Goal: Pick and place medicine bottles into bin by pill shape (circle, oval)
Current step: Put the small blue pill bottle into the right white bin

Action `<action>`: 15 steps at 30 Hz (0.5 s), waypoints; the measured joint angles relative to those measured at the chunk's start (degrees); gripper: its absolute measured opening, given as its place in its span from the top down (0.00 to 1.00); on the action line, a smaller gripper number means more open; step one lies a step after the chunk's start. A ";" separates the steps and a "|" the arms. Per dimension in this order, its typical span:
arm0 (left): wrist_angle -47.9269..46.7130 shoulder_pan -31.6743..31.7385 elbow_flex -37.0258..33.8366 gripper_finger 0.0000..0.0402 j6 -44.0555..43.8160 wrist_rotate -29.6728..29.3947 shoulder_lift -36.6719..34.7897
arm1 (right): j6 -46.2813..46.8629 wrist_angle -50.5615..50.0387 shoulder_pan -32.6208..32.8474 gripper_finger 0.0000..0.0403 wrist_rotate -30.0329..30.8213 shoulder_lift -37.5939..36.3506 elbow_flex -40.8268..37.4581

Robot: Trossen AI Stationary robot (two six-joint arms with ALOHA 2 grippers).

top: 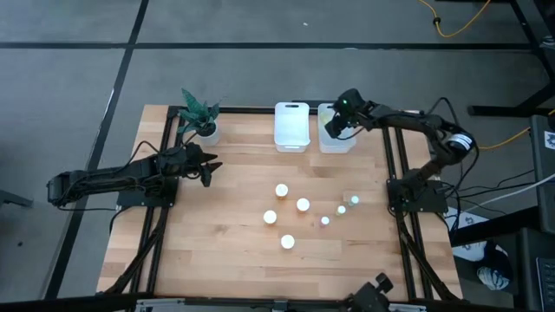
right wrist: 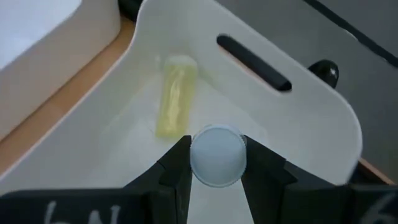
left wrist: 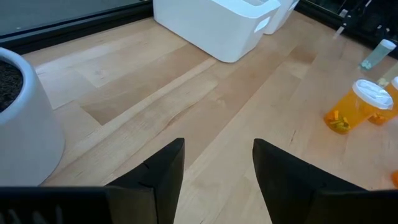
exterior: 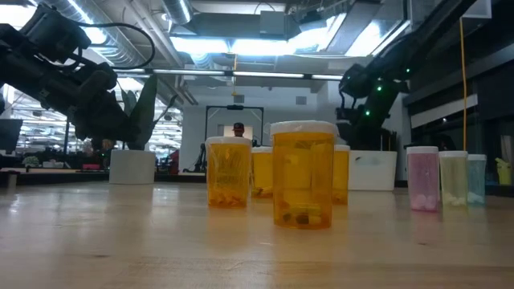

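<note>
My right gripper (top: 334, 126) is over the right white bin (top: 340, 144) and is shut on a small bottle whose white cap (right wrist: 217, 155) faces the wrist camera; its body is hidden behind the cap. A pale yellow bottle (right wrist: 174, 102) lies on its side on that bin's floor. Several orange bottles (top: 282, 190) (top: 287, 242) and three small pastel ones (top: 342, 209) stand upright on the table's middle. My left gripper (left wrist: 217, 168) is open and empty above bare wood near the plant pot (left wrist: 18, 118). My right gripper pinches the small bottle between its two fingers, one on each side of the round cap end (right wrist: 194, 158). The fingers point down into the right bin. The bottle is lifted clear above the bin's floor, its cap toward the wrist.
A second white bin (top: 292, 126) stands left of the first at the table's far edge. A potted green plant (top: 201, 117) stands at the far left. In the low view the orange bottles (exterior: 303, 172) stand in a cluster, with pink (exterior: 423, 178), yellow and blue ones to their right.
</note>
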 joint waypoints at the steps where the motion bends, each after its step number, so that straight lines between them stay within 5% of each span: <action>1: 0.00 0.02 -0.02 0.55 -0.02 0.00 -0.01 | 0.00 0.79 -0.07 0.72 0.02 0.44 0.04; 8: 0.00 0.00 -0.02 0.55 -0.04 0.00 -0.02 | 0.00 2.55 -0.07 0.70 0.04 2.65 0.06; 15: 0.00 0.02 -0.01 0.55 -0.15 0.00 -0.01 | 0.00 2.56 -0.07 0.58 0.84 2.41 0.06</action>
